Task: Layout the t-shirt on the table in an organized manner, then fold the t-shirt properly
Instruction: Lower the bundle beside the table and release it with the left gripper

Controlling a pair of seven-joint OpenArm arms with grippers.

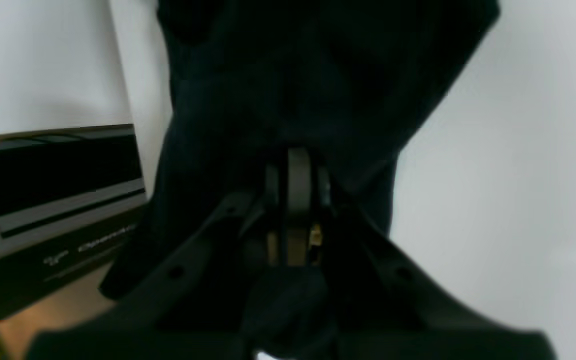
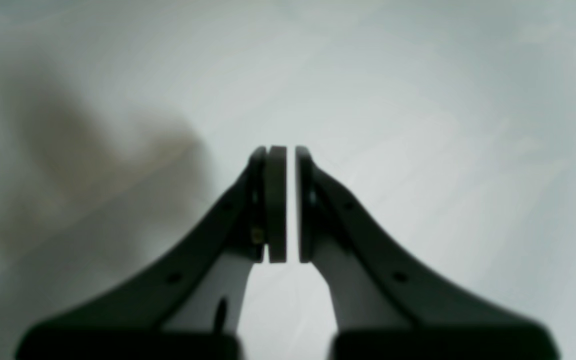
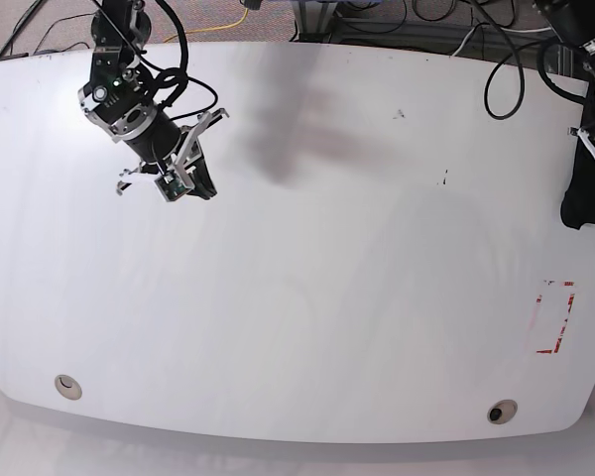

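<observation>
- The t-shirt hangs bunched at the table's right edge, at about three o'clock in the base view, and almost none of it lies on the white top. Judged from that, laying it out has hardly begun.
- Risk one: the cloth is held at a single spot, so it may come onto the table as a twisted rope rather than a flat sheet. A pull toward nine o'clock with only one hold would cause that.
- Risk two: the bundle droops over the rim near three o'clock, and it could snag on the edge or slip off the side if the hold is thin (how much fabric sits between the jaws cannot be told, the wrist view being dark and blurred).
- Risk three: black cables loop near one o'clock, close to the garment, and could be caught up with it.
- The left gripper has its jaws pressed together on black fabric, which drapes up and around them toward twelve o'clock in its own view.
- The right gripper hovers over bare table near ten o'clock in the base view, well apart from the shirt. Its pads stand almost together with only a sliver of white between them, and nothing is held or touched.
</observation>
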